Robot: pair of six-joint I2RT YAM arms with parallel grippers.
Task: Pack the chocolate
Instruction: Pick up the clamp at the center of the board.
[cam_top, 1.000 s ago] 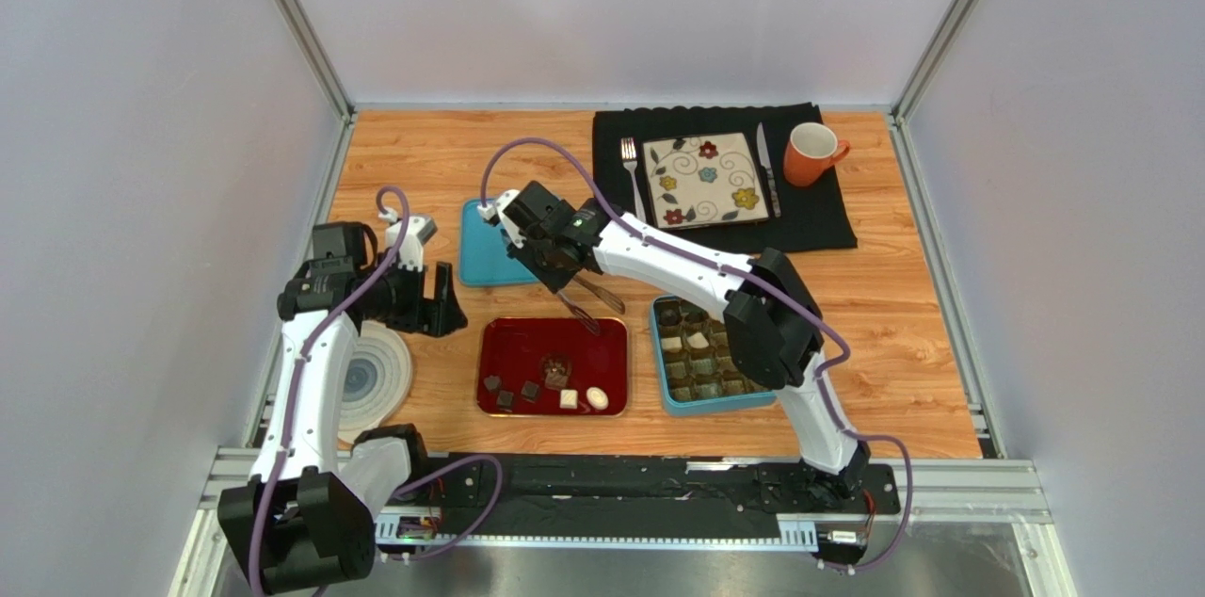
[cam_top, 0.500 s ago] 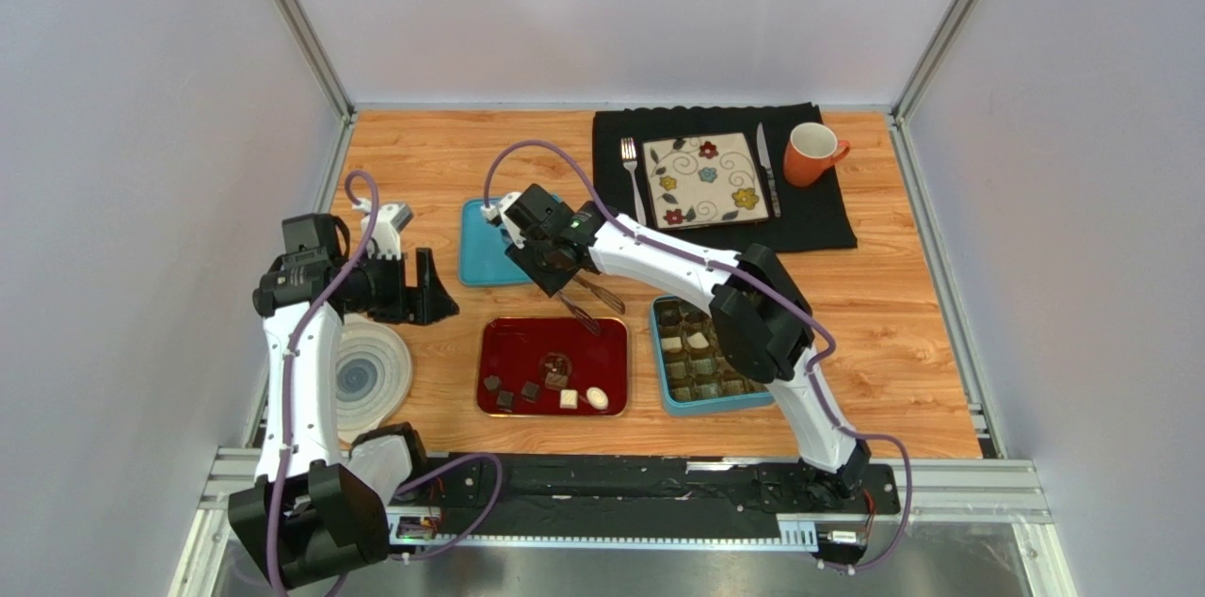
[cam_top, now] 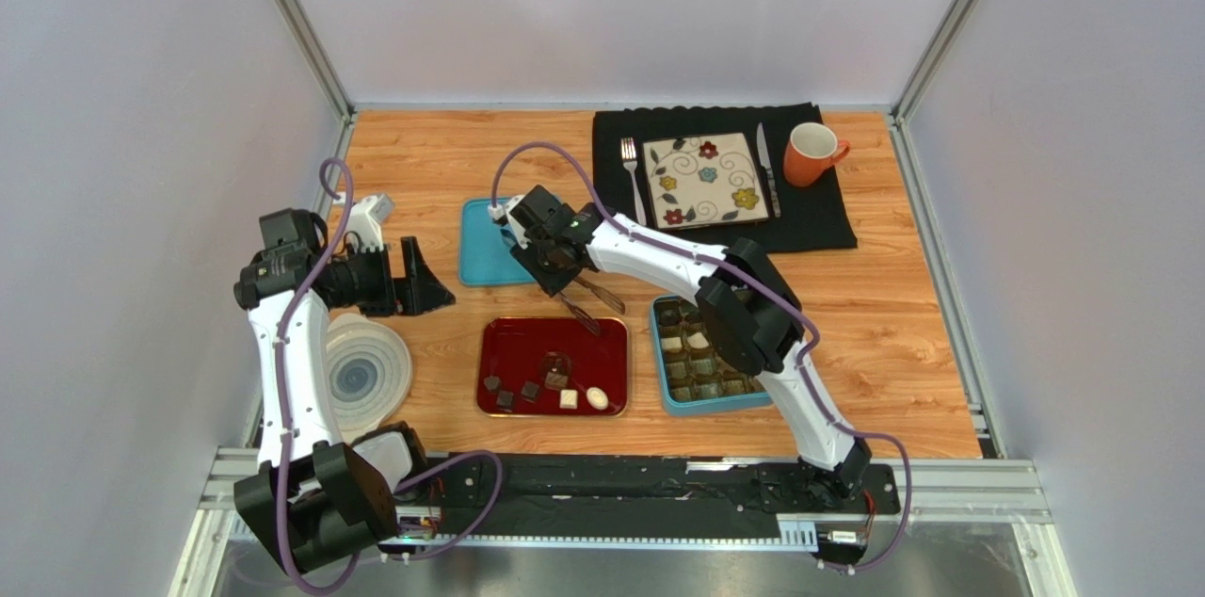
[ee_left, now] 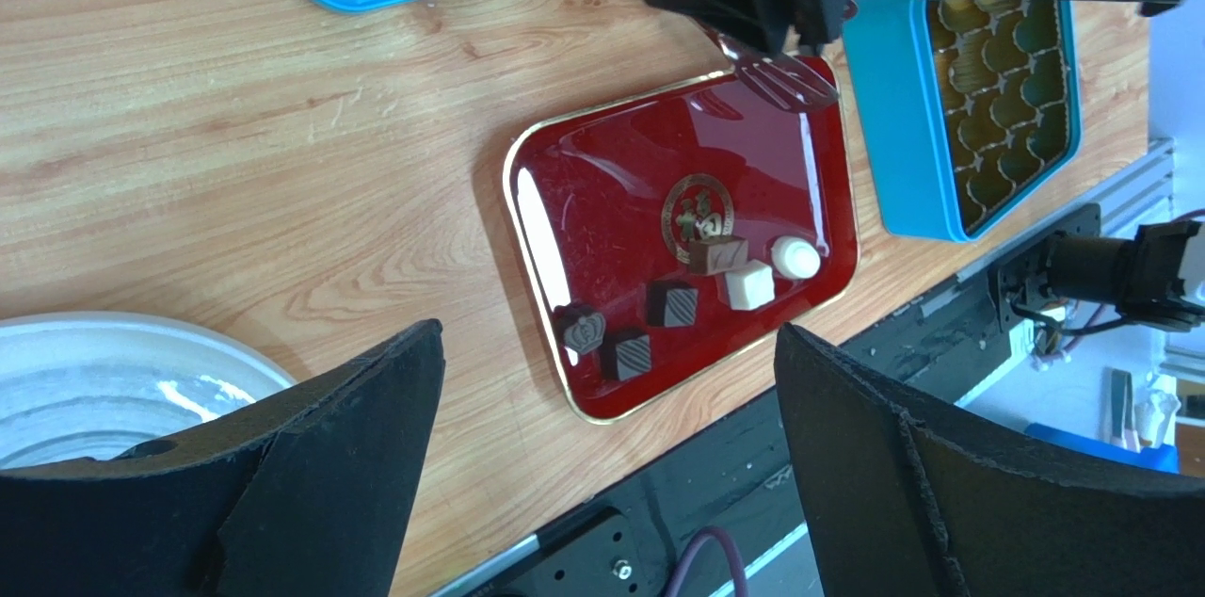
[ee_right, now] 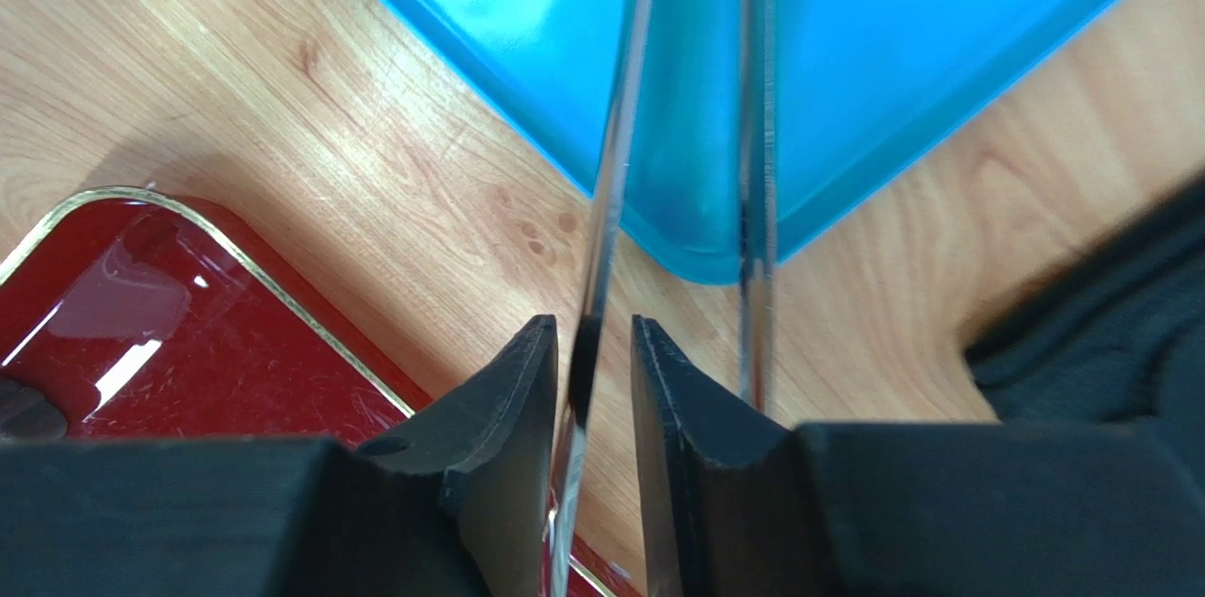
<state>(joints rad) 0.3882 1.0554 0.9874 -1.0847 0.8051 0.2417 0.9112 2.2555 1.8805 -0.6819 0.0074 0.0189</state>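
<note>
Over the far edge of the red tray (cam_top: 521, 343), the right gripper (cam_top: 565, 278) is closing around the tongs (cam_top: 591, 301), now lower; left of the tray the left gripper (cam_top: 427, 279), jaws apart, has drawn farther away. The chocolate (cam_top: 545, 390) sits unmoved along the tray's near edge

Right fingers (ee_right: 495, 407) straddle one blade of the metal tongs (ee_right: 611, 202), the other blade just outside them, above the worktop (ee_right: 354, 131) between blue tray (ee_right: 877, 32), red tray (ee_right: 142, 315) and black mat (ee_right: 1103, 329).
</note>
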